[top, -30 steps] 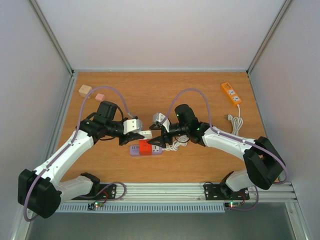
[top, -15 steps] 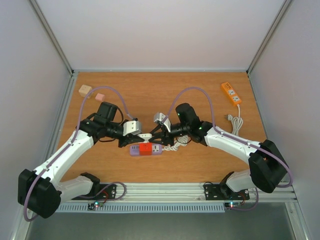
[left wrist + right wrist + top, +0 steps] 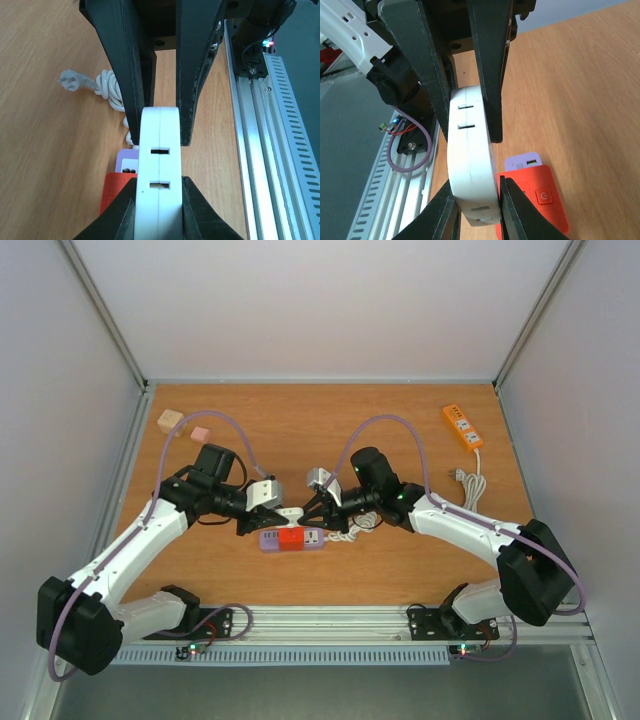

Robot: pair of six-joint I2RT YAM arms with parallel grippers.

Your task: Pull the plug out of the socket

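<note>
**Gripped at both ends, left grip starting to open**

Clamped by the left end effector on one end of the white plug and socket, by the right end effector on the other. Held over the power strip on the desk. Likely next: re-grip with the left, then let go with the right

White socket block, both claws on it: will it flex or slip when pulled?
Probably rigid: the white socket block looks like a hard moulded shell with a centre seam, straight between the left claw and right claw. Its sides look smooth, so it could slide in the grip under a hard pull.
</note>
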